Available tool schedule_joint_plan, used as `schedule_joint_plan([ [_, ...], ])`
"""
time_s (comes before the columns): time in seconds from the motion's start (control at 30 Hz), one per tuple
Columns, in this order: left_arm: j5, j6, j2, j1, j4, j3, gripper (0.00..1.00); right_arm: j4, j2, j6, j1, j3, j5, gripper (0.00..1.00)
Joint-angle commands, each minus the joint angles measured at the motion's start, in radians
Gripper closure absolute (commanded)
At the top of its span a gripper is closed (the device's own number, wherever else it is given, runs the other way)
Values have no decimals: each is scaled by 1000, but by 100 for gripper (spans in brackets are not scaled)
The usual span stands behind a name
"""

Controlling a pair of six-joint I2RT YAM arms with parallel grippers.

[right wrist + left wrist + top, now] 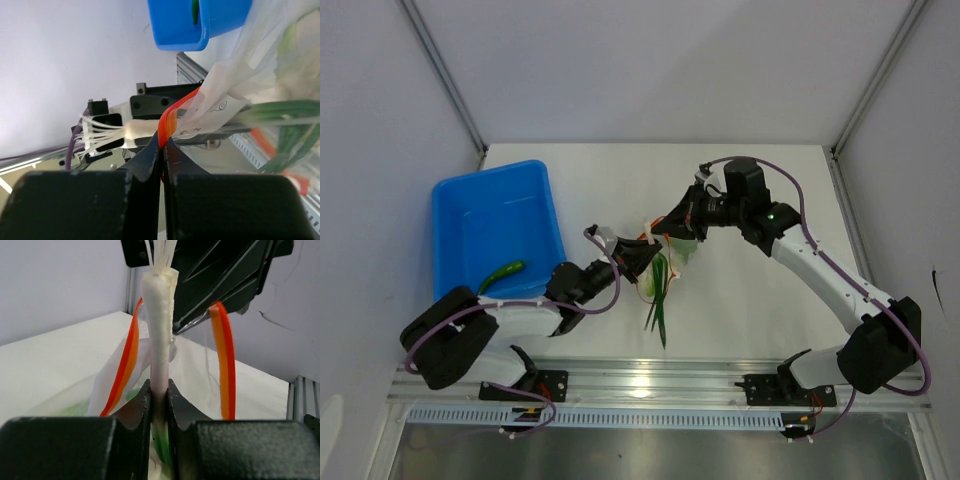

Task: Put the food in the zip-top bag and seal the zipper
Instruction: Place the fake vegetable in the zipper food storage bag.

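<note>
1. The left gripper point(159, 391) fills the bottom of its wrist view. Its fingers are narrow and clamped on a white stalk point(159, 330), with no gap on either side.
2. The stalk stands up from the fingers. Its pale root threads at the top reach the black body of the right gripper point(161, 147).
3. The right gripper's fingers are pinched tight on the orange zipper point(172, 117), gripping one strip of it.
4. In the left wrist view the two zipper strips bow apart, one on each side of the stalk, so the stalk passes through the mouth of the bag point(107, 382).
5. In the right wrist view long green leaves point(280, 107) lie inside the clear bag. Pale leafy food shows blurred beyond them.
6. From above, the bag point(680, 255) sits about mid-desk, between the two grippers, which meet tip to tip over it.
7. Green leaf tips point(660, 310) point from the bag toward the near edge. From above I cannot tell whether the plastic covers them.
8. A blue bin point(490, 172) stands along the left edge of the desk point(620, 190), well apart from the bag.
9. A green pepper point(504, 270) lies in the bin's near end.
</note>
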Motion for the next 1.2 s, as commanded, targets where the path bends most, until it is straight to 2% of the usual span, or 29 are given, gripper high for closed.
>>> schedule_joint_plan([
  [0.0,63,8,87,8,322,32,99,120,-40,78,2,13,-74,100],
  [0.17,86,32,187,7,346,47,99,173,-46,135,2,-5,-85,100],
  [0.33,93,6,149,7,323,24,99,75,-37,65,-10,52,-57,100],
  [0.5,123,-89,109,8,92,46,100,11,-12,-61,-27,85,-16,100],
  [0.6,159,-83,74,4,-60,60,99,-2,-2,-136,-30,102,16,100],
  [0.73,141,-71,35,4,-270,92,99,-44,15,-222,-32,154,40,100],
  [1.0,196,-142,86,4,-303,99,99,-16,37,-274,-35,210,29,100],
  [1.17,225,-161,121,4,-433,150,99,-36,47,-328,-33,242,43,100],
])
